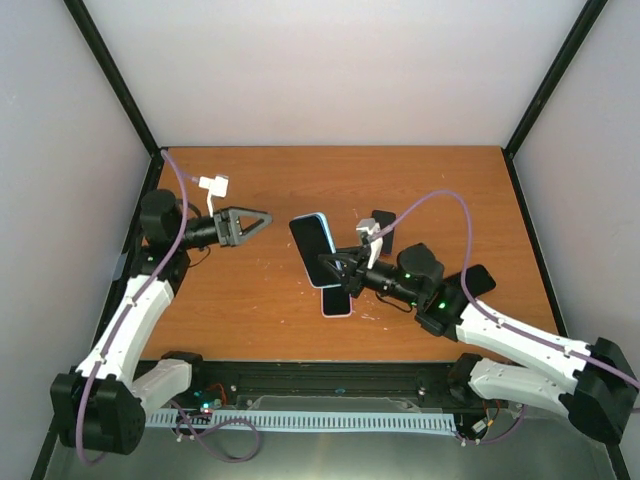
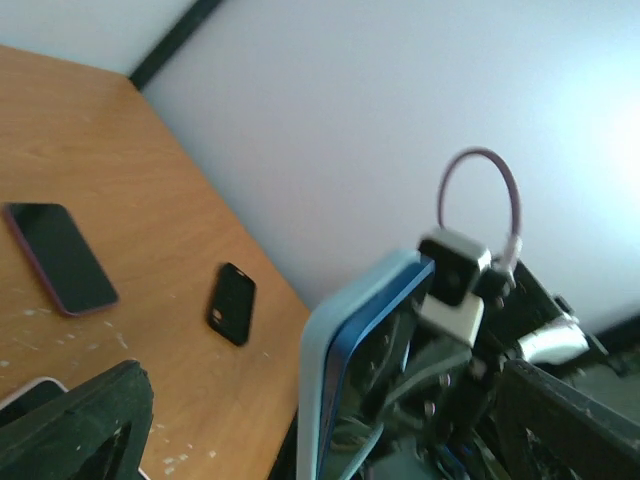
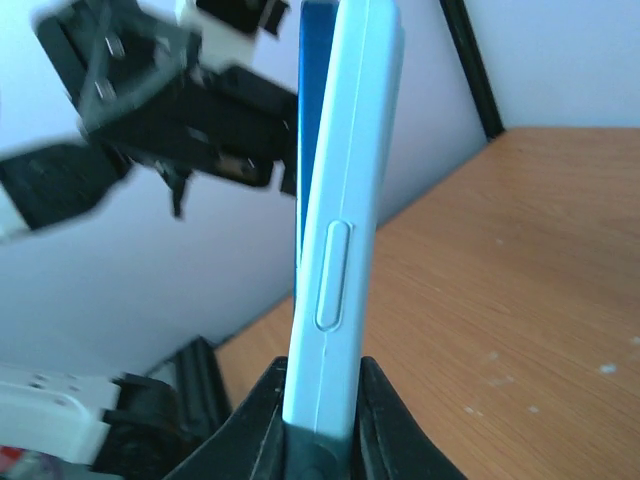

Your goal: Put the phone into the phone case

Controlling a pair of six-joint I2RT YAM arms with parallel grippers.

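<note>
The right gripper (image 1: 338,266) is clamped on the lower end of the phone (image 1: 312,236) and its pale blue case (image 3: 335,250), and holds them up off the table (image 1: 250,290). The blue edge of the phone lies against the case; whether it is fully seated, I cannot tell. The left gripper (image 1: 252,222) is near them, with its fingers apart. A second phone (image 1: 337,300) lies flat on the table below.

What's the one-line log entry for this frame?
right gripper shut on cased phone, held above table | left gripper open, empty, facing it | pink-rimmed phone flat on table
</note>
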